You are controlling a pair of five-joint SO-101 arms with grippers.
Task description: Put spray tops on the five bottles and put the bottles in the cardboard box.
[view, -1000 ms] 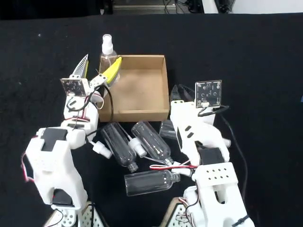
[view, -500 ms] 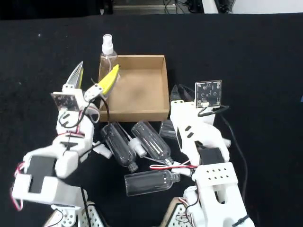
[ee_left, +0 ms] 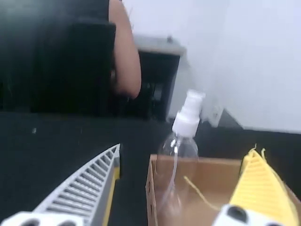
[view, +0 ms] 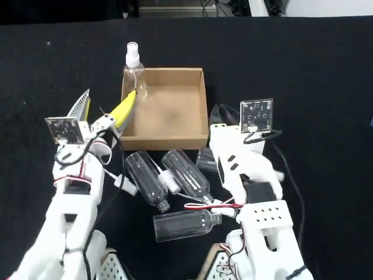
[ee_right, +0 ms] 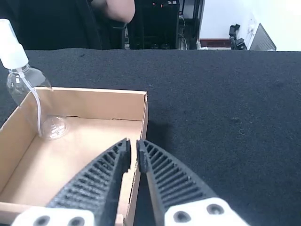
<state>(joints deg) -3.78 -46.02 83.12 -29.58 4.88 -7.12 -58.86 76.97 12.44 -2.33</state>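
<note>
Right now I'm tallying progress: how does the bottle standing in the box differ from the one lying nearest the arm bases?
Pose: the standing bottle is upright; the lying bottle is on its side.
Place: the standing bottle is in a corner of the box; the lying bottle is on the table outside.
Top: the standing bottle wears a white spray top; the lying bottle's neck looks bare.
Both are clear and look empty.

Two white plastic arms, differently fingered.
The left arm (view: 70,204) is white-shelled, with red, black and white wires looped near a square camera board (view: 64,129); the left gripper (view: 111,91) has one grey ribbed finger (ee_left: 80,188) and one yellow finger (ee_left: 256,183). The right arm (view: 245,166) carries slotted white shells, a hole-dotted block (view: 265,216), red-and-white cable, and the right gripper (ee_right: 132,142) with black ribbed fingers (ee_right: 94,183).
</note>
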